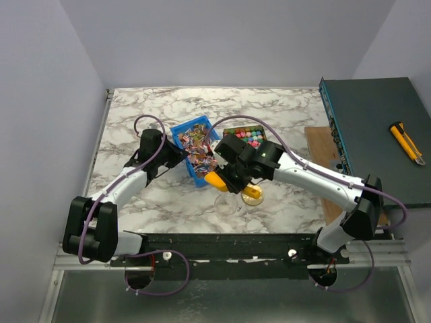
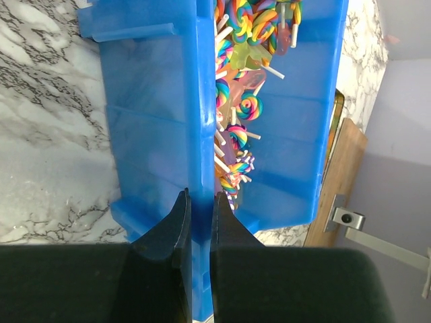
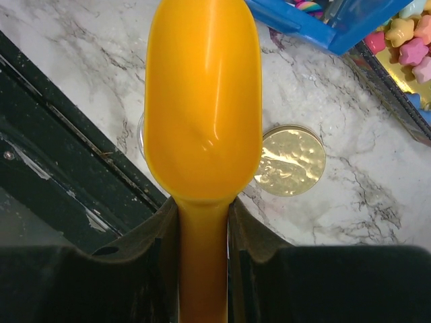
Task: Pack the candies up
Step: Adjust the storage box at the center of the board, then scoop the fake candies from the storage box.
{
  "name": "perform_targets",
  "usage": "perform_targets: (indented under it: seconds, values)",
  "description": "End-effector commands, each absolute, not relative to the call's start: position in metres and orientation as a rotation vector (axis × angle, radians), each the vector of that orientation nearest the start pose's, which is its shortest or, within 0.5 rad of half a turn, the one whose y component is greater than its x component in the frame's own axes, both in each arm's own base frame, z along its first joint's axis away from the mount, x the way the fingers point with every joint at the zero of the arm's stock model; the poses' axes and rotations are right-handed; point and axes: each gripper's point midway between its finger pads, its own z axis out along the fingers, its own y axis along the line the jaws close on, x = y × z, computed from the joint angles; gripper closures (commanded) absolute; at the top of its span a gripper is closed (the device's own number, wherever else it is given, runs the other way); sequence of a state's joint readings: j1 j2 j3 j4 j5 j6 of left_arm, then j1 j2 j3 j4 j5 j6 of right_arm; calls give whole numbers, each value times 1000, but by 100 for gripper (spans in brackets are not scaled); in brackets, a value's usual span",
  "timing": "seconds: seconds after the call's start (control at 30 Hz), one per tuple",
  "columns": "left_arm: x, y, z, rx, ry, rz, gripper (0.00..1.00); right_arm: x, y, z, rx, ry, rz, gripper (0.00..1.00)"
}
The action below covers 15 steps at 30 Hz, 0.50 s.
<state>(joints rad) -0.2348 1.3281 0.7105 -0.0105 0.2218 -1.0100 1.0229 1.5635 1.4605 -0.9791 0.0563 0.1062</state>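
So the left gripper is clamped tight on a side wall of the blue bin, where the wrapped candies sit piled up. The chunky candies are in the dark tray just right of it. Meanwhile the right gripper pinches the orange scoop by its handle, beside the gold lid, with no candy showing on it. Looks like it's mid-scooping, so the next move is probably a dip into the bin for a load.
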Motion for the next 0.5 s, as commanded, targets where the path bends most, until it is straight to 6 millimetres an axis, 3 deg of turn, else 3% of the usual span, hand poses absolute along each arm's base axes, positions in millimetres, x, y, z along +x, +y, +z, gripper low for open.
perform_targets:
  seconds: [0.0, 0.17, 0.47]
  values:
    - [325, -182, 115, -688, 2270, -1043, 99, 187, 293, 172, -1175, 2499, 299, 99]
    - [320, -179, 114, -665, 2268, -1028, 93, 198, 295, 165, -1163, 2542, 307, 99]
    - [316, -178, 111, -626, 2276, -1017, 92, 217, 303, 150, -1154, 2610, 282, 99]
